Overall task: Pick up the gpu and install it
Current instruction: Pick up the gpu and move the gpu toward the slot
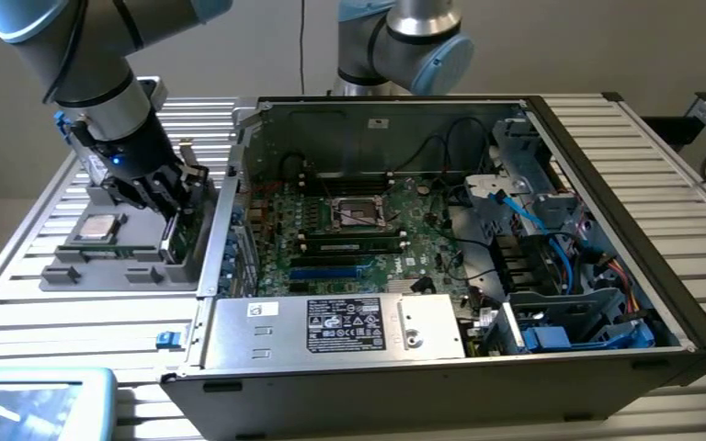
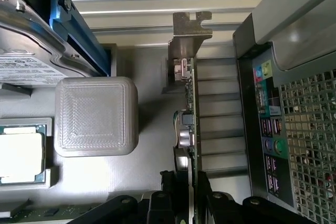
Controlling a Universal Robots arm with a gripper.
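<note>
At 9 o'clock of the open computer case (image 1: 629,216), we see the gpu (image 2: 191,108) standing on edge in a slot of the gray tray (image 1: 84,273), a processor chip (image 1: 98,226) recessed beside it. The claw (image 2: 186,182) straddles the card's edge, jaws clamped on it.

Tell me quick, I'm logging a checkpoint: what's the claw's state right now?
Claw: straddling the upright green circuit-board card with silver bracket; closed on it.
</note>
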